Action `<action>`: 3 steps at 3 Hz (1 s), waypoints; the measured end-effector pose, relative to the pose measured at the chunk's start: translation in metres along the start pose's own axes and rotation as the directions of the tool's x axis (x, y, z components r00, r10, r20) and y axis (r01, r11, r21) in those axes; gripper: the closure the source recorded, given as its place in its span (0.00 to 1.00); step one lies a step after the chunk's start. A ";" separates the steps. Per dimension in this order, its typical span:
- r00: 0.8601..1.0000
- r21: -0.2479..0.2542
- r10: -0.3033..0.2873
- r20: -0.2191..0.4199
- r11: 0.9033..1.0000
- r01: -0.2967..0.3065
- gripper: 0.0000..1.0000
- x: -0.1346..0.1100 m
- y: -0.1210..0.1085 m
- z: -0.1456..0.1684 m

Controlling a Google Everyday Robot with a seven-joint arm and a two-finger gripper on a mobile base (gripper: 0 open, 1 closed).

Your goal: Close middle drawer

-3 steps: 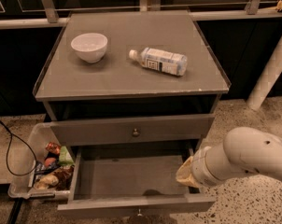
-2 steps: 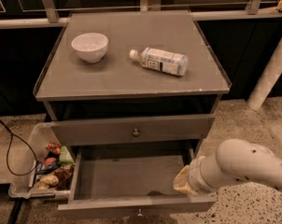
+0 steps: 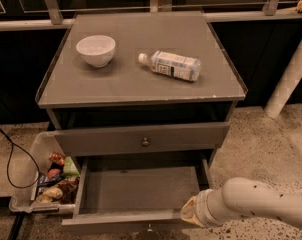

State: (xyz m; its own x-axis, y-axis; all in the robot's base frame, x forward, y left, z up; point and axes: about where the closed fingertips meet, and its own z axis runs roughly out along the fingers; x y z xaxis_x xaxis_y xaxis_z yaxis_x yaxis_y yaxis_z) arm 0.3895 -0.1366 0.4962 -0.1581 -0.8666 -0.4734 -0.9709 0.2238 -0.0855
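The middle drawer (image 3: 141, 191) is pulled out wide, showing its shallow grey inside. Its slim front panel (image 3: 116, 222) lies at the bottom edge of the view, with a small knob (image 3: 150, 229). My gripper (image 3: 190, 214) comes in from the lower right on a white arm (image 3: 261, 206). It is at the drawer's right front corner, against the front panel's right end. The drawer above, with the taller front panel (image 3: 141, 139) and its own knob (image 3: 145, 142), is nearly shut.
A white bowl (image 3: 95, 49) and a plastic bottle lying on its side (image 3: 171, 65) rest on the cabinet top (image 3: 141, 89). A clear bin of snack packets (image 3: 53, 181) sits on the floor left of the drawer, beside a black cable (image 3: 8, 156). A white post (image 3: 291, 74) stands at the right.
My arm has dropped lower and moved toward the drawer's front right corner. The drawer itself has hardly moved.
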 end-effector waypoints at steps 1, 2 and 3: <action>1.000 -0.026 0.013 -0.006 1.000 -0.013 1.00 0.012 0.011 0.026; 0.999 -0.063 0.027 -0.021 0.998 -0.028 1.00 0.019 0.022 0.048; 0.998 -0.094 0.043 -0.041 0.994 -0.047 1.00 0.025 0.030 0.065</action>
State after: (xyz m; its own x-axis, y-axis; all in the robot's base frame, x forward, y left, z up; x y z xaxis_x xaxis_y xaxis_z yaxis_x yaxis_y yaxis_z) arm 0.3687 -0.1223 0.4246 -0.2071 -0.8734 -0.4407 -0.9750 0.2213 0.0195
